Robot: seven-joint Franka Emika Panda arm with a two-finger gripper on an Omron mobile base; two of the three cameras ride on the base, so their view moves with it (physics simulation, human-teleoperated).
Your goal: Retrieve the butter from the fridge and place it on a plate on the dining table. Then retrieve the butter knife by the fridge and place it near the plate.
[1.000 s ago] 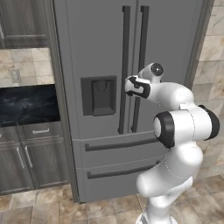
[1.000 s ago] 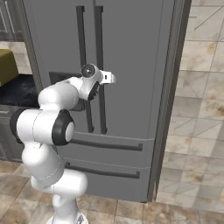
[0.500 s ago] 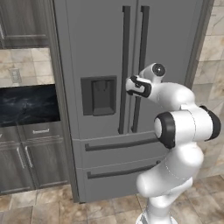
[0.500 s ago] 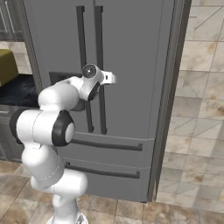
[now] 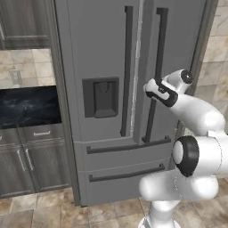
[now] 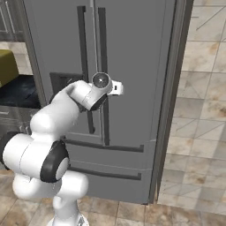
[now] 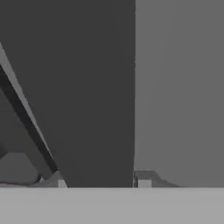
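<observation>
The tall grey fridge [image 5: 102,53] stands before me with its two upper doors almost closed; a thin pale line runs between them. My gripper [image 5: 151,87] is at mid-height on the right door's dark vertical handle [image 5: 159,44]. From the right base view the hand [image 6: 115,88] sits against that same handle [image 6: 102,44]. In the hand view the dark bar [image 7: 87,87] fills the space between my gripper [image 7: 101,181] fingertips, so the jaws are shut on it. The butter, the plate, the dining table and the butter knife are out of view.
Left of the fridge are a dark glossy panel [image 5: 26,107] and grey base cabinets [image 5: 26,156]. A yellow appliance [image 6: 8,66] sits at the left edge. A beige tiled wall [image 6: 203,88] and tiled floor [image 6: 190,207] lie to the right. Two fridge drawers [image 5: 124,173] are below the hand.
The hand and the right door handle have shifted slightly to the right in the left base view, and the jaws have narrowed onto the bar.
</observation>
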